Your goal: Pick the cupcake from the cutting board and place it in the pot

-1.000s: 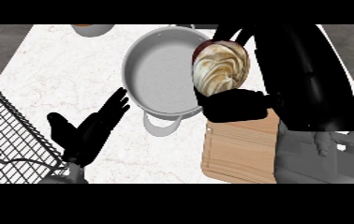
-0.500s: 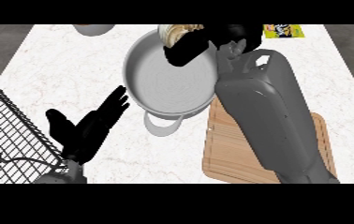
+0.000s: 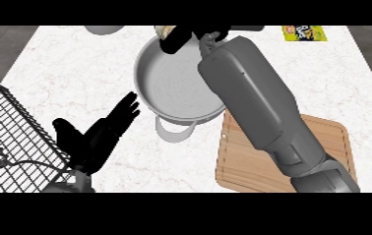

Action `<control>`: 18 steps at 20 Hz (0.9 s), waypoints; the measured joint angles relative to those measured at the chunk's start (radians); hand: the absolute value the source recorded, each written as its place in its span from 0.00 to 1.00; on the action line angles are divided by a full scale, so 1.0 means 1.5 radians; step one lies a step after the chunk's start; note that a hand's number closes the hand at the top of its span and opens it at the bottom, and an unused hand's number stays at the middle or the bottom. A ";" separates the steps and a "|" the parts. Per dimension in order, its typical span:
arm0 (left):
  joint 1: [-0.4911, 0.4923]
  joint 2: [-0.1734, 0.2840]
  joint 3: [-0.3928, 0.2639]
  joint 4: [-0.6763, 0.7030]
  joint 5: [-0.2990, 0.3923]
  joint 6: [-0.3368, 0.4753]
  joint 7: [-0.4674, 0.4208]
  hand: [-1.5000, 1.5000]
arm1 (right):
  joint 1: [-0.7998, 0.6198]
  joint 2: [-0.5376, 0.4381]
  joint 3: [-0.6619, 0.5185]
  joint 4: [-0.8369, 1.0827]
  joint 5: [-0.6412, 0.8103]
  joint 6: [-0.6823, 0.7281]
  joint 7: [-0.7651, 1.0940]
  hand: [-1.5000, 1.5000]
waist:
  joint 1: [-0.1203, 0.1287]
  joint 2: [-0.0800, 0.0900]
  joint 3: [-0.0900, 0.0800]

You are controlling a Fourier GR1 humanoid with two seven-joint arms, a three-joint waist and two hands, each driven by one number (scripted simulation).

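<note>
My right hand is stretched out over the far rim of the grey pot, fingers curled round the cupcake. Only a pale sliver of the cupcake shows at the hand's left side, near the picture's top. The right forearm crosses the pot's right side and part of the wooden cutting board, which lies at the lower right with nothing visible on it. My left hand rests open at the lower left, fingers pointing toward the pot.
A black wire rack fills the lower left corner. A yellow packet lies at the far right. A grey round object sits at the far edge, left of the pot.
My right arm has carried the cupcake from the pot's right rim above the board up and left, past the pot's far rim. The left hand stays where it was.
</note>
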 measured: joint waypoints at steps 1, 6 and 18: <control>-0.003 0.001 0.002 -0.001 0.002 -0.002 0.003 0.50 | -0.012 0.000 0.004 0.028 -0.016 -0.019 -0.012 1.00 | 0.002 0.001 0.000; -0.012 -0.002 -0.004 -0.002 0.000 -0.007 0.009 0.50 | -0.049 0.001 0.036 0.156 -0.090 -0.101 -0.063 1.00 | 0.016 0.004 0.000; -0.044 -0.023 -0.024 0.025 -0.014 -0.012 0.006 0.50 | -0.037 0.001 0.009 0.256 -0.339 -0.225 -0.192 0.00 | 0.050 0.014 0.000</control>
